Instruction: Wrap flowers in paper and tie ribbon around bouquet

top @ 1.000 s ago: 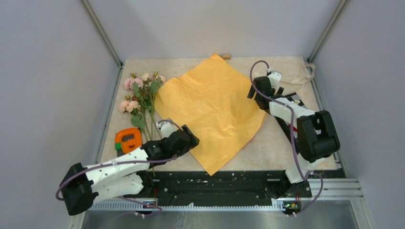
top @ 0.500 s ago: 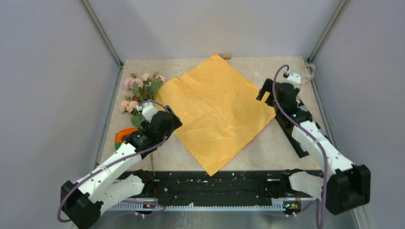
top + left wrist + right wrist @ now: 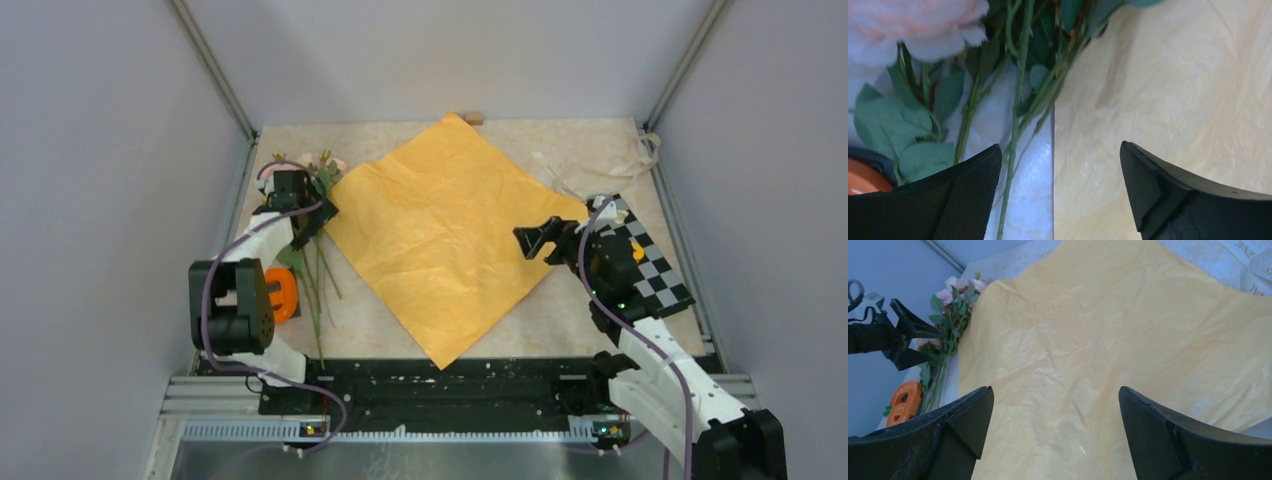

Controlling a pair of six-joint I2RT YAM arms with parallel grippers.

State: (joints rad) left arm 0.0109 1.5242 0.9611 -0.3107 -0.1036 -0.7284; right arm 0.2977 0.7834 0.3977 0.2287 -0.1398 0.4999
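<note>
**Top external view.** A large, crinkly square sheet of glossy orange paper [image 3: 450, 230] lies flat as a diamond at the table's centre. A bunch of thin green stems with leaves and pale pink and cream blooms, the flowers [image 3: 322, 178], lies just beside the paper's 9 o'clock edge. Their long axis runs from 12 to 6 o'clock, blooms at 12. The left gripper [image 3: 318, 212] hangs over the leafy upper stems, released and empty. The right gripper [image 3: 522, 243] hovers at the paper's 3 o'clock corner, pointing toward 9 o'clock, also spread and empty. A cream-white fabric ribbon [image 3: 645, 150] lies at 2 o'clock. A small orange object [image 3: 283, 295] sits at 8 o'clock.

**Left wrist view.** The stems [image 3: 1015, 115] run between the spread fingers, nearer the 7 o'clock one. The paper's edge [image 3: 1158, 90] lies toward 3 o'clock.

**Right wrist view.** Only paper [image 3: 1108, 340] lies below the parted jaws. The flowers [image 3: 950, 310] are at 10 o'clock, well apart.

The left arm is much the nearer to the flowers. A lift onto the paper would likely carry them toward 3 o'clock.
</note>
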